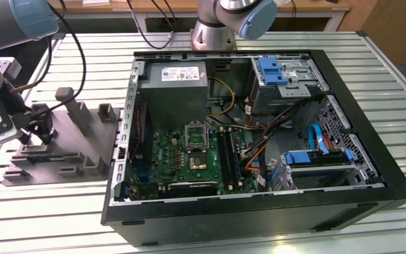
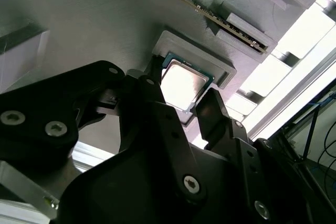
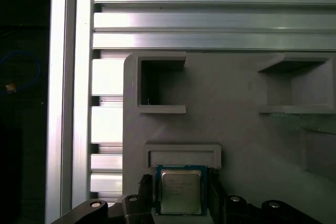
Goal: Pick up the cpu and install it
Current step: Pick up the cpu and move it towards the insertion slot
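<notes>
Slatted aluminium table (image 1: pixel 55 211) carries the whole scene: an open computer case (image 1: pixel 259 222) lies on its side toward the exterior view's right, with a grey moulded holder (image 1: pixel 76 153) beside it on that view's left. The robot arm has its gripper (image 1: pixel 34 135) down at the holder's outer end, well apart from the case.

In both wrist views the cpu (image 2: pixel 181 80) (image 3: pixel 181 191) sits flat in a shallow raised pocket of the holder (image 2: pixel 105 19) (image 3: pixel 231 98), its silvery top facing up and catching the light. The gripper (image 2: pixel 184 95) (image 3: pixel 181 205) is right at the chip. From where one stands it cannot be told whether its jaws have closed on the chip or only bracket it. The chip looks seated in its pocket.

A slim strip of circuit board (image 2: pixel 194 6) stands on edge in a slot of the holder near the pocket. Two empty rectangular recesses of the holder show in the first wrist view, with the table's bright rails (image 3: pixel 210 24) beyond them.

Inside the case the green circuit board (image 1: pixel 182 153) lies exposed, its dark square socket (image 1: pixel 197 160) near the middle. A grey power supply (image 1: pixel 178 79) sits above the board in the exterior view, and blue drive brackets (image 1: pixel 272 71) stand toward that view's right.
</notes>
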Robot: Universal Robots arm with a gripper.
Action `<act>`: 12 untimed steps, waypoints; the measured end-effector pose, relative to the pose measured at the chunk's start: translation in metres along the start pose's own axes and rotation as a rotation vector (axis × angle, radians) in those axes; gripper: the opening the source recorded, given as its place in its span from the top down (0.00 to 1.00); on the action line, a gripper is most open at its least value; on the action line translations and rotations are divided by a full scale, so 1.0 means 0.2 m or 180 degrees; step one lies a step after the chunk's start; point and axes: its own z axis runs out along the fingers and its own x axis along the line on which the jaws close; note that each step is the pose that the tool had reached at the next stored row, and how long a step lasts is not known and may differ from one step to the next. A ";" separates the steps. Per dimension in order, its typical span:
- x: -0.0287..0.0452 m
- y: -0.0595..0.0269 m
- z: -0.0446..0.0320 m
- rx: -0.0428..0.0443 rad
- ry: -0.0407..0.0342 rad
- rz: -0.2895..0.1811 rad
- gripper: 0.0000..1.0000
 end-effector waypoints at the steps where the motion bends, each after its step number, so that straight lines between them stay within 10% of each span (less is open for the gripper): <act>1: 0.000 0.000 0.000 0.0000 0.0000 0.0000 0.47; 12: 0.002 0.000 -0.001 0.0000 -0.0008 0.0000 0.48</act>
